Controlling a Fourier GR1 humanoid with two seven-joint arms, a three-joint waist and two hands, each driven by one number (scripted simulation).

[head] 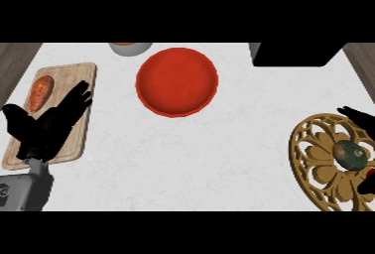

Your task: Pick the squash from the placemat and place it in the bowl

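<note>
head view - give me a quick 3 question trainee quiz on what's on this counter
1. True or false: the squash already lies in the red bowl.
2. Which thing lies on the wooden cutting board? A) an orange vegetable B) a cup C) a spoon
3. Fill in: the squash rests on the gold openwork ______ at the view's right.

Key:
1. False; it sits on the placemat, and the bowl holds nothing.
2. A; the orange vegetable lies at the board's far left, beside the open left hand.
3. placemat; the right hand shows only at the edge beside it.
</note>
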